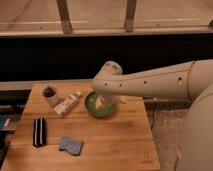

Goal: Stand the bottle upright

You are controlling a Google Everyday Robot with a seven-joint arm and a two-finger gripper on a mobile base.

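Note:
The bottle (67,104) is a slim cream-white one with a pale label. It lies on its side on the wooden table (115,142), slanting between the white cup and the green bowl. My arm reaches in from the right, and its gripper (103,101) hangs down over the green bowl (93,106), just right of the bottle and not touching it. The gripper is open and holds nothing. Its fingertips show pale against the inside of the bowl.
A short white cup (49,94) with a dark reddish inside stands at the back left. A black flat striped object (39,131) lies near the left edge, with a blue-grey sponge (70,145) to its right. A dark wall and railing run behind the table.

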